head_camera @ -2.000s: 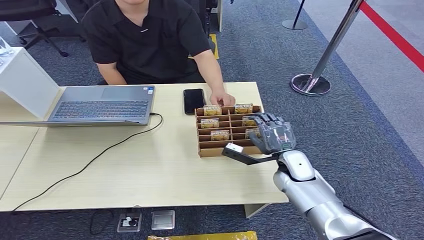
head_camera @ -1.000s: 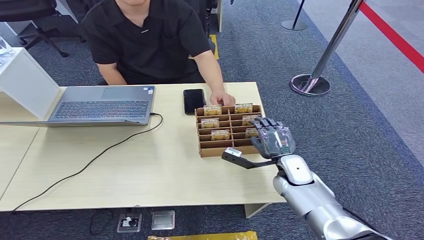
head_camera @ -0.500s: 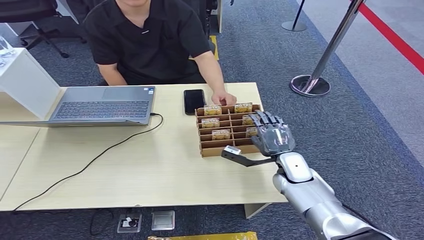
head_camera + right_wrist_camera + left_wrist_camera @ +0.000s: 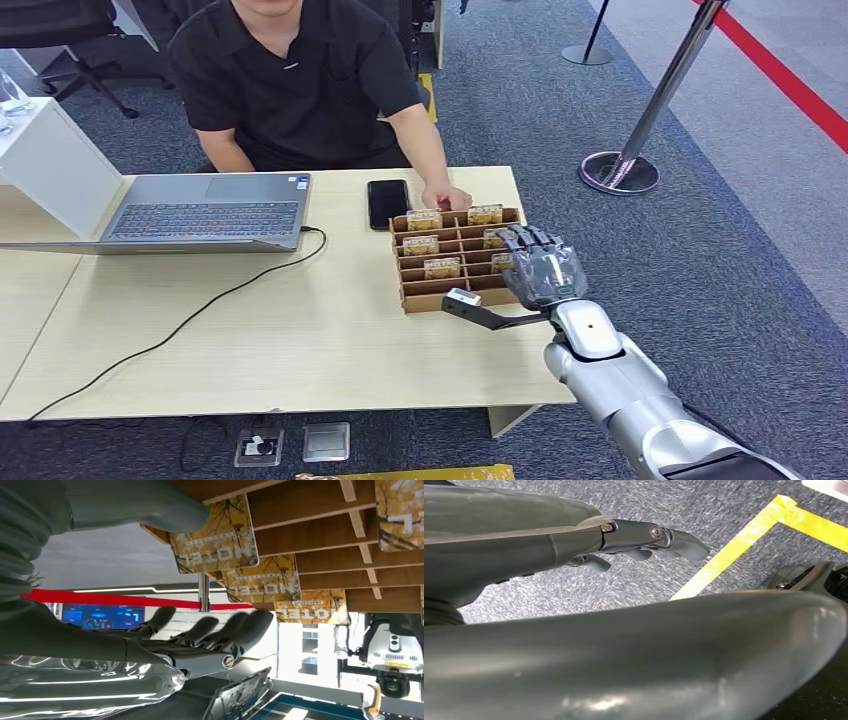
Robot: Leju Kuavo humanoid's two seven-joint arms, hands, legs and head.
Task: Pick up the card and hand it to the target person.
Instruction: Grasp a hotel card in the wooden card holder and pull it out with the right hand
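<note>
Head view: right hand (image 4: 545, 268) over the right column of the wooden card rack (image 4: 455, 262), fingers spread apart and holding nothing, palm down. The rack sits on the light wooden table (image 4: 280, 330); yellow cards (image 4: 425, 220) stand upright in its slots, their long edges running across the rack. A black phone (image 4: 387, 202) lies just beside the rack's far left corner; a laptop (image 4: 205, 210) stands well to the rack's left. A seated person in a black shirt (image 4: 295, 80) rests a hand (image 4: 447, 198) touching the rack's far edge.

Left wrist view: left hand (image 4: 644, 542) hangs over grey carpet (image 4: 634, 580) crossed by a strip of yellow tape (image 4: 749, 535), its fingers extended and holding nothing.

Right wrist view: the right hand's dark fingers (image 4: 220, 635) extend apart just beside the rack's slots. The nearest card (image 4: 215, 537) stands between the thumb and the fingers, not gripped. It reads "HOTEL" in white over a print of yellow trees; two further cards behind it carry the same word.
</note>
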